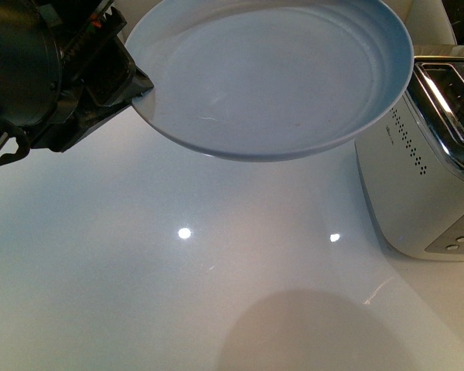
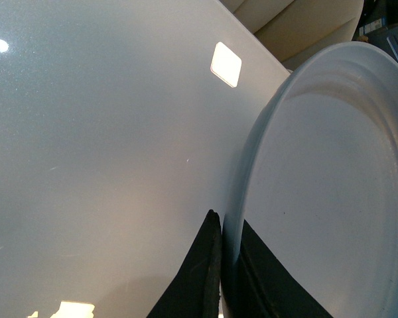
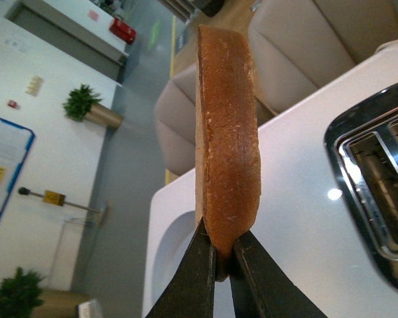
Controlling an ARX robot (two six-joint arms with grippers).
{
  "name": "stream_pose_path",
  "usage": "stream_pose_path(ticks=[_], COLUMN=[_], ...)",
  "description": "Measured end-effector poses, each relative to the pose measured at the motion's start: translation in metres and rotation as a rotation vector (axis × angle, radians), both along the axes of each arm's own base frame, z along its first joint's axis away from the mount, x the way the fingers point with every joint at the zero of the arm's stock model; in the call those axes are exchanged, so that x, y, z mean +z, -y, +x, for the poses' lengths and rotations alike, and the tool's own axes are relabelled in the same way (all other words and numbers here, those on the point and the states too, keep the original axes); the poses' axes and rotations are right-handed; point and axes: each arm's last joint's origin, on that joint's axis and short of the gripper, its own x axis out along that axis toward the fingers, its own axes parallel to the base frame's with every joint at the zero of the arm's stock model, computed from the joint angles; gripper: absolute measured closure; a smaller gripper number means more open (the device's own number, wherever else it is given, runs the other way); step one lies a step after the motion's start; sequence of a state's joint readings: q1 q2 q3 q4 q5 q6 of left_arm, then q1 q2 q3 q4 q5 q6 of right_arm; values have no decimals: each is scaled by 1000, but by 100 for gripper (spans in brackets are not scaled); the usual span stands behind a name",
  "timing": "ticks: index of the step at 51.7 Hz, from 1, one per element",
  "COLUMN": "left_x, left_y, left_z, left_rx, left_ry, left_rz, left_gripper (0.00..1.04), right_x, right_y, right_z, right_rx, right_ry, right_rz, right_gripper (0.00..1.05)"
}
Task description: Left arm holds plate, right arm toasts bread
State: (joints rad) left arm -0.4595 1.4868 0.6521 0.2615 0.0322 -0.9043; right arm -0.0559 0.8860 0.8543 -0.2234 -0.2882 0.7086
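We see the white glossy table (image 1: 100,294) filling most of the front view, its far edge hidden behind what hangs above it. The plate (image 1: 278,85) is held in the air over the table, tilted, its top cut off by the frame and its right rim near the toaster (image 1: 425,193), which shows only partly at the right edge. The left arm's gripper (image 1: 139,91) is clamped on the plate's left rim. In the left wrist view we see one black jaw on each side of the rim, though most of the arm is out of frame. The bread (image 3: 227,132) appears only in the right wrist view, edge-on and upright, above the table beside the toaster's slots. The right gripper (image 3: 224,265) pinches its lower crust.
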Motion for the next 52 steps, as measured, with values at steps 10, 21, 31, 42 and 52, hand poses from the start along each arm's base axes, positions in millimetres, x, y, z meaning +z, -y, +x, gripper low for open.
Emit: stream_pose_path(ticks=[10, 21, 31, 42, 52], left_x=[0, 0, 0, 0, 0], left_y=[0, 0, 0, 0, 0], left_z=[0, 0, 0, 0, 0], left_rx=[0, 1, 1, 1, 1], left_ry=[0, 0, -1, -1, -1], left_rz=[0, -1, -1, -1, -1], left_gripper=[102, 102, 102, 102, 102], right_x=[-4, -12, -26, -38, -50], right_y=[7, 8, 4, -2, -4], right_z=[17, 39, 52, 62, 75], right_rx=[-29, -21, 13, 41, 48], right_ry=[-47, -76, -125, -151, -183], right_rz=[-206, -427, -549, -655, -700], right_gripper=[102, 102, 102, 102, 102])
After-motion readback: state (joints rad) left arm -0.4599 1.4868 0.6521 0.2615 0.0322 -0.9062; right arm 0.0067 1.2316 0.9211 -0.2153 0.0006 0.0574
